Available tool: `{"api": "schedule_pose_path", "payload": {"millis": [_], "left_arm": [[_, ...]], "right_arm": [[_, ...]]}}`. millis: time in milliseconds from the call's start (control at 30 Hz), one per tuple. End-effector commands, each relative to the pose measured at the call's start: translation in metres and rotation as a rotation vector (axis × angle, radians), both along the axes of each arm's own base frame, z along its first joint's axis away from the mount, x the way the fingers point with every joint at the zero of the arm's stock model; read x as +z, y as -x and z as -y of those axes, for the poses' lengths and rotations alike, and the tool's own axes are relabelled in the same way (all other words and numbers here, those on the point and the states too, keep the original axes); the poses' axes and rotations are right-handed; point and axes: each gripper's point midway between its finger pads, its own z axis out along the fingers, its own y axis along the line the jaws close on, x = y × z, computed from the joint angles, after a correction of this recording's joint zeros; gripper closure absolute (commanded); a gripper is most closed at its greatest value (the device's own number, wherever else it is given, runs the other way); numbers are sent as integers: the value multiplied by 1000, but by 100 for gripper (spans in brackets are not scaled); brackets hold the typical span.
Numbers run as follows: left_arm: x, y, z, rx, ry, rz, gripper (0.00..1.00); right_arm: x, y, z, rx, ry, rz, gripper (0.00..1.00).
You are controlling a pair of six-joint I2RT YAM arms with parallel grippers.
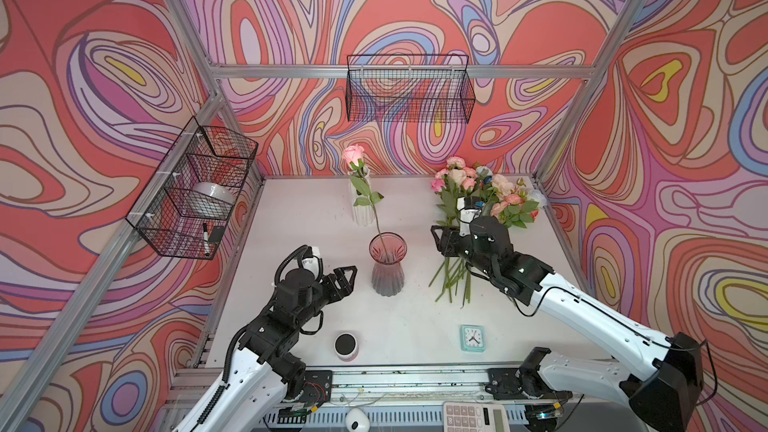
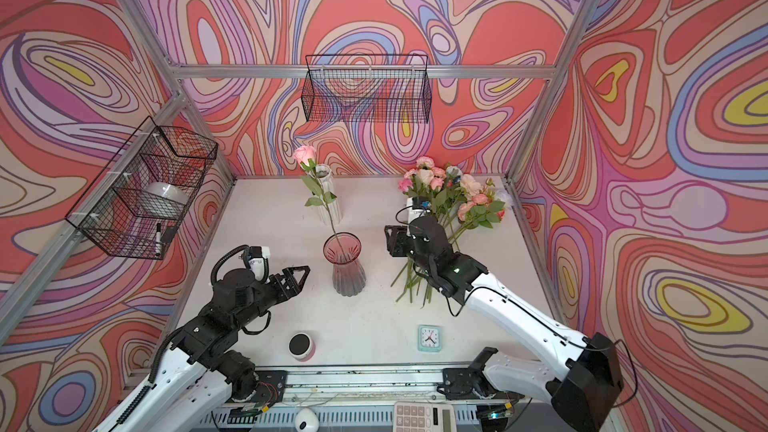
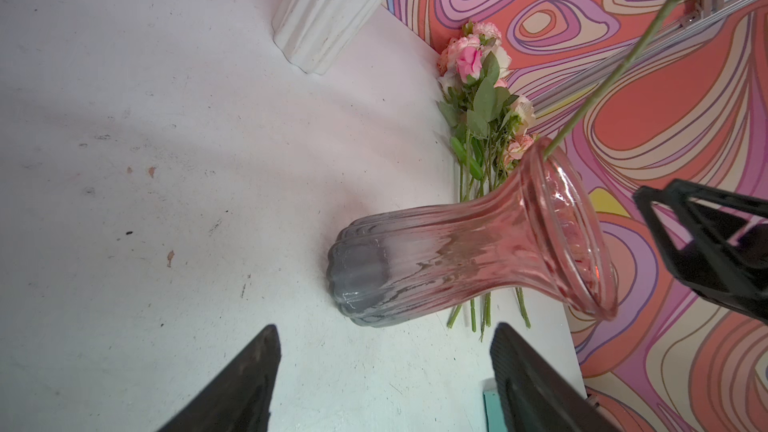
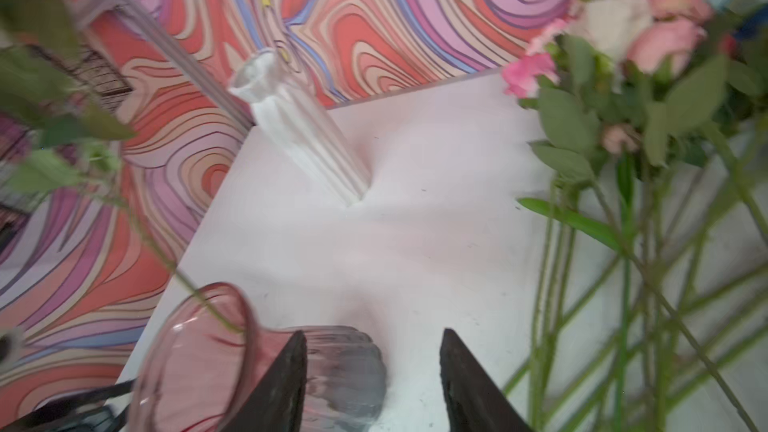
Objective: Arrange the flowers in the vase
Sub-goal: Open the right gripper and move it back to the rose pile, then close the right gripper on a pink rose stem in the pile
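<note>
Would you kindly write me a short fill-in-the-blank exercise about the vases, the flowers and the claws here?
The pink glass vase holds exactly ____ flower, a pink rose.
The ribbed vase behind it is ____ in colour.
The other flowers lie bunched on the table, on the ____ arm's side.
The left claw and the right claw both stand ____, holding nothing.
Missing words: one; white; right; open.

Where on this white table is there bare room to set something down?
Bare: the back-left stretch beside the white ribbed vase; the front strip between the black-topped pink cylinder and the teal square clock. Crowded: the right side, strewn with loose leafy flowers.
</note>
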Motion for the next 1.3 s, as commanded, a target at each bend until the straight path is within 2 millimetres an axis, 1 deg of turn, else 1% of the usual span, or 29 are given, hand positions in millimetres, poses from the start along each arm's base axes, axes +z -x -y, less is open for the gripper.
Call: {"api": "schedule_pose_path", "payload": {"millis": [0, 33, 100, 133, 167, 200, 300, 333, 400, 467, 533, 600, 800, 933, 1067, 1167, 1267], "left_arm": [[-4, 2, -2, 10, -3, -8, 18], [-4, 2, -2, 10, -2, -9, 18], [-6, 3, -3, 12, -2, -12, 18], [-6, 3, -3, 11, -1, -12, 18], [-6, 3, -3, 13, -1, -13, 18], [-8, 3, -4, 15, -2, -16, 18], [-9, 3, -4, 18, 2, -17, 18], [-9, 4, -4, 18, 3, -18, 18], [-9, 3, -3, 19, 6, -18, 18], [-9, 3, -4, 22, 7, -18, 18], [-10, 2, -3, 23, 7, -19, 18], [-11, 1, -3, 23, 6, -24, 18], [-15, 1, -2, 23, 7, -38, 18], [-14, 1, -2, 23, 7, -34, 18], [-15, 1, -3, 24, 4, -36, 18], [-14, 1, -3, 26, 6, -34, 18], [-14, 1, -2, 24, 8, -35, 18]], "right_arm": [[-38, -14, 35, -87, -70, -141, 48], [-51, -23, 48, -126, -51, -177, 48], [-75, -39, 68, -175, -13, -242, 49], [-88, -47, 75, -186, 36, -270, 50], [-98, -55, 79, -182, 100, -289, 50], [-114, -61, 86, -189, 196, -332, 50], [-140, -80, 98, -174, 402, -400, 55], [-145, -84, 98, -163, 430, -407, 56], [-150, -94, 100, -155, 486, -403, 59], [-147, -106, 99, -146, 516, -386, 59], [-153, -118, 101, -147, 566, -394, 60], [-156, -129, 101, -148, 600, -404, 64], [-169, -153, 94, -121, 640, -429, 69], [-173, -161, 95, -119, 670, -438, 73], [-183, -160, 97, -115, 691, -462, 75], [-188, -159, 99, -115, 705, -474, 79], [-186, -158, 101, -123, 714, -464, 85]]}}
